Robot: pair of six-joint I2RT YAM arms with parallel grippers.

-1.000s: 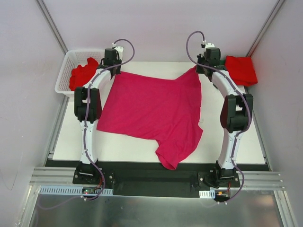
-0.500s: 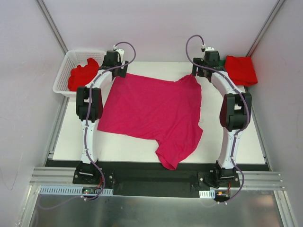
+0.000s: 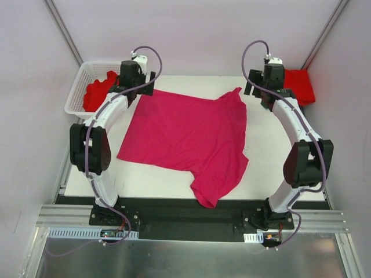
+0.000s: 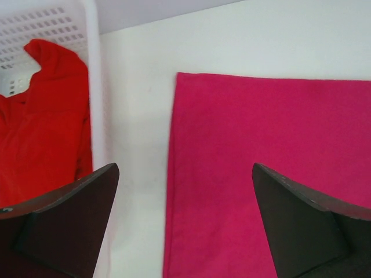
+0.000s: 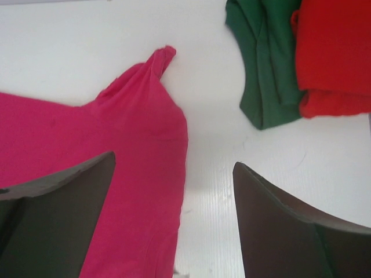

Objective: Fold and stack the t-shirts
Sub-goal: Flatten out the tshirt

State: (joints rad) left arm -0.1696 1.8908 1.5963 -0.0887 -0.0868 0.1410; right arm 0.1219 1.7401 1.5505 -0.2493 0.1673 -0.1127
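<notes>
the magenta-pink t-shirt (image 3: 185, 136) is seen spread on the table (image 3: 272, 174), skewed, w/ its near-right part bunched and reaching past the table edge. the left gripper (image 4: 184, 174) is held above the shirt's far-left corner, jaws wide apart, nothing gripped. the right gripper (image 5: 174, 162) is held above its far-right corner, jaws likewise well apart, nothing between them. a loose red t-shirt (image 3: 99, 92) is seen in the white basket (image 3: 78, 78) just left of that far-left corner. a folded red t-shirt (image 3: 297, 86), seemingly partly over a dark green t-shirt (image 5: 264, 69), is found just right of the far-right corner. risks, as judged: the far-right corner is twisted to a point, so only a thin bit of cloth may be pinched & slipped, or a lopsided fold made. the bunched near-right part may be dragged off the edge if the shirt is pulled. the basket wall may be struck by a left finger, being close. the green shirt may be snagged by a right finger & the stack upset. no brand, label or writing can be read anywhere.
</notes>
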